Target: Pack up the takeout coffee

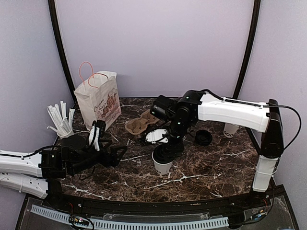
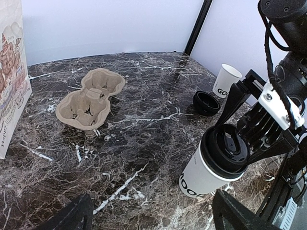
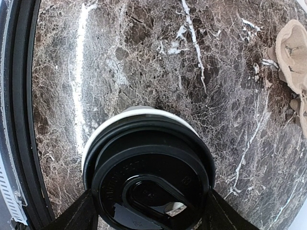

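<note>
- One small tapered white paper cup with black round plastic lid (image 1: 162,165) stands upright on the dark marbled table (image 1: 206,177), near its centre and well apart from the white printed paper bag (image 1: 100,103).
- Right gripper (image 1: 164,151): fingers clamped on either side of the cup's lid (contact shows in the right wrist view).
- Left gripper (image 1: 115,154): jaws wide apart, holding nothing, well above the table to the left of the cup.
- Brown moulded pulp cup carrier (image 1: 139,123) lies between bag and cup.

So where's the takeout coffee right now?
Top view: the takeout coffee stands centre-front on the table, held by the right end effector, nearer than the cup carrier.
</note>
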You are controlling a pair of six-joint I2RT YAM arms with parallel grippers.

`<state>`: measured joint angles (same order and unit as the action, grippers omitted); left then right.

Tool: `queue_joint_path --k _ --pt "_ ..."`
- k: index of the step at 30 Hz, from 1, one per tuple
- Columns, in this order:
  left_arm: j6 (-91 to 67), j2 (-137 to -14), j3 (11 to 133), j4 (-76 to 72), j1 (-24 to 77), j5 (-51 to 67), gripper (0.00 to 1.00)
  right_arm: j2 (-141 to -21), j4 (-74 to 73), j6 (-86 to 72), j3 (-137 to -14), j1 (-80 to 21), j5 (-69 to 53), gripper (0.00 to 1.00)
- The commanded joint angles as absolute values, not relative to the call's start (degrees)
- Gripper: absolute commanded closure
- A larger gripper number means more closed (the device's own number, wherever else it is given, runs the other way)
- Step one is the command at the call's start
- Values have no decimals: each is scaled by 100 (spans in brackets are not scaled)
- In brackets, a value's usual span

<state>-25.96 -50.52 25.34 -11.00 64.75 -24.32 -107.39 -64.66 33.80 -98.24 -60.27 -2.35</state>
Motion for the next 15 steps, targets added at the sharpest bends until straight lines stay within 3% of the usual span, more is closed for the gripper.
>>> queue_joint_path --k 1,15 --pt "-2610 -4890 2423 -1151 6442 -2515 11 -10878 -6420 3365 -9826 -6085 -272 33" --pt "-2545 -4987 2430 -1243 6442 -2518 11 -10921 -6451 3357 -9984 -6087 -398 34"
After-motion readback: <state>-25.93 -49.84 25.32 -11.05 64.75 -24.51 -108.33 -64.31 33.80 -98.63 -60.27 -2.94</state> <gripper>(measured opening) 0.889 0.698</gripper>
